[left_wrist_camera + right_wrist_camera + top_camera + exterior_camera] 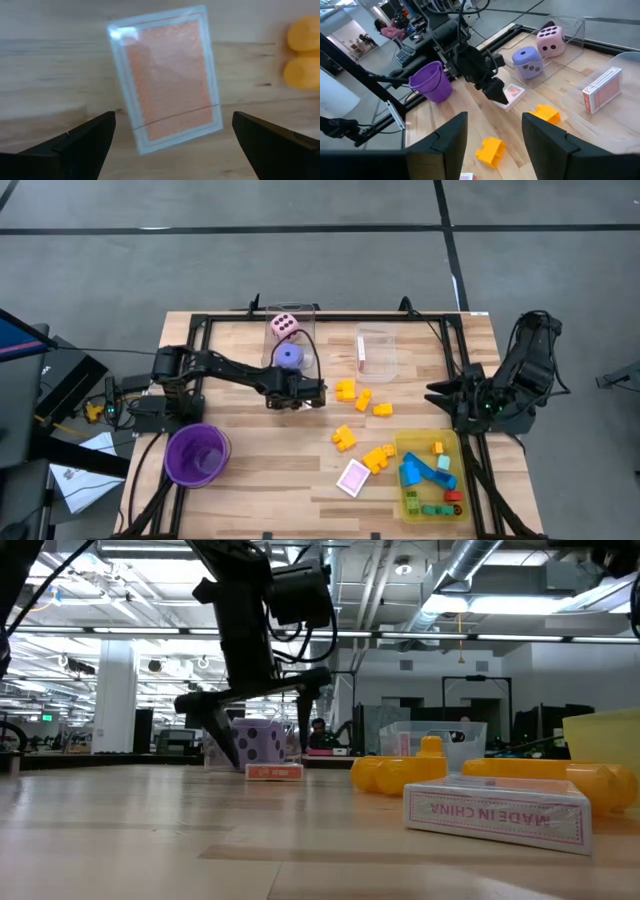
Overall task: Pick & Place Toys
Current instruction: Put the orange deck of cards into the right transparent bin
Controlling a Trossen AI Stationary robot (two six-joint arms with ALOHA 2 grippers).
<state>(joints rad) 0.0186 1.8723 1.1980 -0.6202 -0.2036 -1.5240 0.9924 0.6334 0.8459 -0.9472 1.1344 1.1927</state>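
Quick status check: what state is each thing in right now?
Orange-backed card pack in clear wrap: flat on wooden table, ungripped.
Left tool: open, empty, over that card pack.
Right tool: at the table's right edge, open, empty.
Purple round plastic cup: upright.
Pink dotted die: inside clear plastic box.
Purple dotted die: inside same box.

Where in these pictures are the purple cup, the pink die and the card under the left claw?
purple cup [196, 454]: high view, inside of its bowl.
pink die [284, 326]: high view, top face with dots.
card [170, 77]: left wrist view, middle of its orange back.
left gripper [172, 142]: left wrist view, between the open fingertips.
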